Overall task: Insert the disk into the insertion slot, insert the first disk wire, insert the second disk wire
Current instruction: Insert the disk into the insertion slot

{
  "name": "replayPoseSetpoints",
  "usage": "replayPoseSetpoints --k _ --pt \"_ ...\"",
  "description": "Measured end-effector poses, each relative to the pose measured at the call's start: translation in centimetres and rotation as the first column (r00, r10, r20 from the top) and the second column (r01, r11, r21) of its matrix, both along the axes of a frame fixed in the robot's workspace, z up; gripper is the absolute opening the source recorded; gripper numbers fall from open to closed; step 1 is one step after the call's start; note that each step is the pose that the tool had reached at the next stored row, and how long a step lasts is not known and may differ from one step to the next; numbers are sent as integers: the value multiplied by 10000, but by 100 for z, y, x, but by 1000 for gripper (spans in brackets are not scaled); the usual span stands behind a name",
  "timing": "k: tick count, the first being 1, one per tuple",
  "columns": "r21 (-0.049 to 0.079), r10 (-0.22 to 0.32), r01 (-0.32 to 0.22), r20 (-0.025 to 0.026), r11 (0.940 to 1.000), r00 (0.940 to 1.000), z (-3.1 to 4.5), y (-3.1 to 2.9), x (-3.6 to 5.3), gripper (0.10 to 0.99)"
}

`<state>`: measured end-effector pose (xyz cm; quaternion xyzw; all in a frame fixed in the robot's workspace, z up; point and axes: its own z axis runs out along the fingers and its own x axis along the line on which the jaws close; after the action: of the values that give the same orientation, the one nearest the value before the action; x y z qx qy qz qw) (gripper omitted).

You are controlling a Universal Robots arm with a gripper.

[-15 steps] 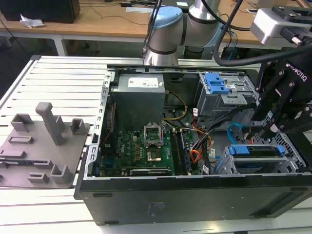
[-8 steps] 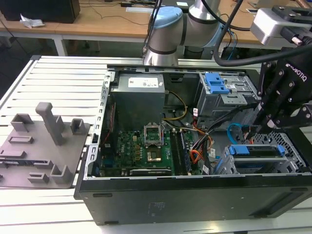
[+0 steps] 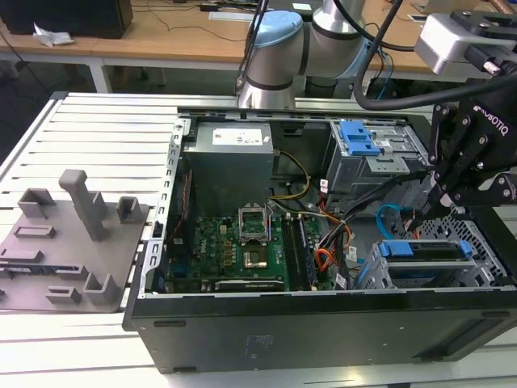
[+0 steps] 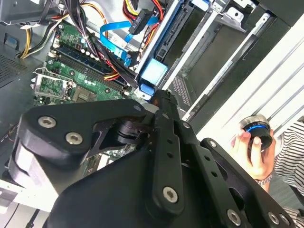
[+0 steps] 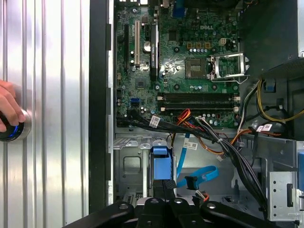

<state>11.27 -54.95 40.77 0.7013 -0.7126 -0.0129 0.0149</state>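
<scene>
I was on the first step: getting the disk (image 3: 426,251) into the insertion slot (image 3: 482,242). The disk lay low in the slot, at the corner of the open computer case (image 3: 323,327) on the exterior view's right. Its blue handle (image 5: 160,164) faced the claw (image 5: 167,189).

The claw looked closed, with its tip right at the blue handle. I saw nothing pinched in it.

The light-blue cable (image 5: 202,174) lay in a loose loop just beside the disk. Its dark plug (image 5: 192,182) hung free, so I judged that this wire was not yet in. I thought the move from here called for a straight, gentle push along the slot, keeping off the cable.

I counted one disk, one slot, one light-blue cable and one claw. There was also one blue ribbed tab (image 3: 358,137) on the taller cage. One hand (image 5: 8,102) of a person rested on one round knob (image 5: 13,129) on the bench (image 3: 97,129).
</scene>
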Motion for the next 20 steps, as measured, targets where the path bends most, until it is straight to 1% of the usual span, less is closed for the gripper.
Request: replayPoseSetpoints --k 5,8,9,10,11,12,17,18,20 --pt "1 1 -1 0 10000 10000 -2 1 10 106" --pt "-4 0 0 -4 10000 10000 -1 20 97 106" --pt "-6 0 0 -11 10000 10000 0 40 175 106" --pt "-5 0 0 -14 10000 10000 -1 53 222 106" --pt "-5 1 -1 -16 10000 10000 -1 57 239 106" --pt "-5 1 -1 -20 10000 10000 -3 60 252 106" --pt "-4 0 0 -24 10000 10000 -34 60 256 106" --pt "-4 0 0 -25 10000 10000 -47 60 256 106" --pt "-6 0 0 -26 10000 10000 -102 60 256 106"
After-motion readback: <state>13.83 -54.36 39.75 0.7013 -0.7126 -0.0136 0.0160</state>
